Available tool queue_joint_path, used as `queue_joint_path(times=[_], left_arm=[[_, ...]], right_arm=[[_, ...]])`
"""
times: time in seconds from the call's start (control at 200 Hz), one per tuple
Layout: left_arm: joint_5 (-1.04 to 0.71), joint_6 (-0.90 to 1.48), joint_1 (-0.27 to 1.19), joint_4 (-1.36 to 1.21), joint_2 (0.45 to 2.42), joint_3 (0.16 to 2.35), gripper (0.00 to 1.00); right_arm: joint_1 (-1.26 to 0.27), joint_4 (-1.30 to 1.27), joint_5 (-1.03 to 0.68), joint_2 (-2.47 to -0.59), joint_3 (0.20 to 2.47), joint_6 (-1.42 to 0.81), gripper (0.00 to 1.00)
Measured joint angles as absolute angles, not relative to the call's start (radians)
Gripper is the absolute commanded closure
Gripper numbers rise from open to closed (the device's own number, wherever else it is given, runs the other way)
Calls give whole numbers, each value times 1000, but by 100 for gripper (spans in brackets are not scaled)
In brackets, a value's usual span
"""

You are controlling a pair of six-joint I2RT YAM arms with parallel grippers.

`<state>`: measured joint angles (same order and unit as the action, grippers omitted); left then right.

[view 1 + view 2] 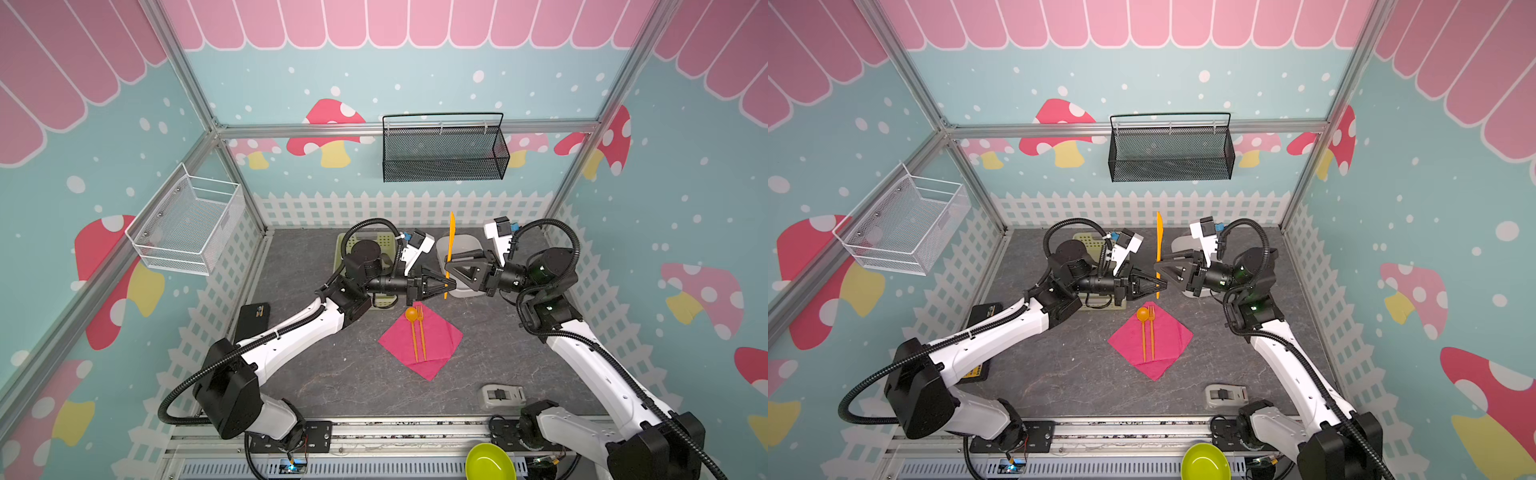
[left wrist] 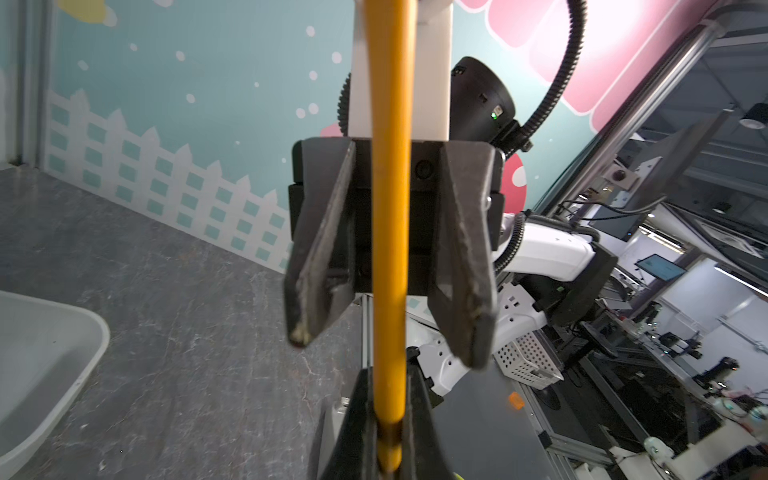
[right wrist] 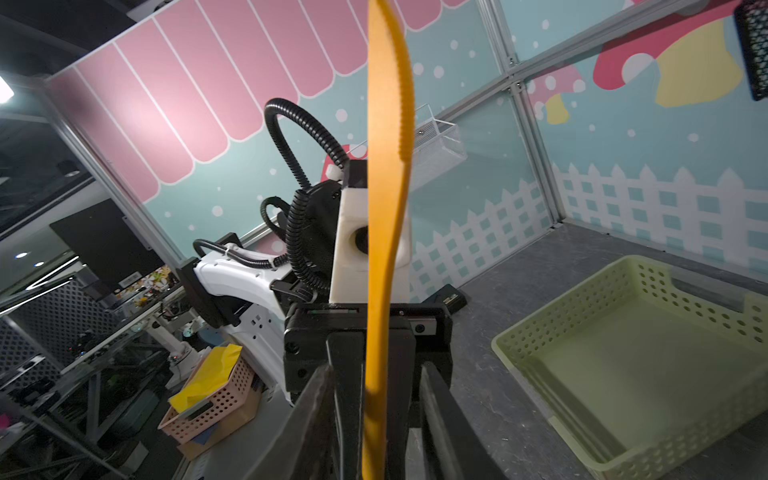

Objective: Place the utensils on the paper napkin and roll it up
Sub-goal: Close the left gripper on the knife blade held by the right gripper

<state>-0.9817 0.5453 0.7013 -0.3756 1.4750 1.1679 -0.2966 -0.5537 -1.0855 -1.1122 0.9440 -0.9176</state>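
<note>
Utensils: the knife stood upright in the air between the two tools. The spoon and fork lay side by side on the paper napkin, below the tools and nearer the arm bases.
Left tool: clamped tight on the knife near its handle end, blade pointing up.
Right tool: fingers spread, one on each side of the knife just above the left tool's grip, touching neither face.
Why: probably a hand-over, so the right tool could lay the knife beside the other two.
Napkin: flat and unrolled.
Counter: dark grey, stone-patterned, with a pale green basket behind the left tool and a grey tub beneath the right tool.
Room: walls printed with mushrooms, a white fence and a pink awning, with wire baskets hung on them.
</note>
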Motion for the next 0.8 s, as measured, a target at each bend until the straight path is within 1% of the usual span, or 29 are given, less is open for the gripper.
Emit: queue_joint_path(times=[0.05,0.135,0.225,0.4,0.47,0.555,0.645,0.72,0.801], left_arm=[[-1000,559,702,-385,1474,1168,100],[-1023,574,702,-387,1473,1169,100],[-1044,578,703,-392,1472,1180,100],[-1056,580,710,-401,1462,1184,100],[-1059,580,709,-403,1461,1184,99],[-1058,576,710,-400,1460,1184,89],[-1031,557,709,-360,1453,1187,70],[-973,514,709,-269,1447,1206,64],[-886,454,709,-153,1441,1238,61]], right_arm=[[-297,-601,-1110,-1119,949,-949,66],[-297,-674,-1142,-1131,954,-1003,70],[-297,-731,-1162,-1150,968,-1053,80],[-297,-777,-1179,-1163,984,-1110,93],[-297,-785,-1181,-1163,985,-1124,95],[-297,-785,-1182,-1163,985,-1130,98],[-297,-757,-1174,-1160,986,-1107,100],[-297,-679,-1155,-1154,994,-1059,100],[-298,-545,-1102,-1150,1023,-981,100]])
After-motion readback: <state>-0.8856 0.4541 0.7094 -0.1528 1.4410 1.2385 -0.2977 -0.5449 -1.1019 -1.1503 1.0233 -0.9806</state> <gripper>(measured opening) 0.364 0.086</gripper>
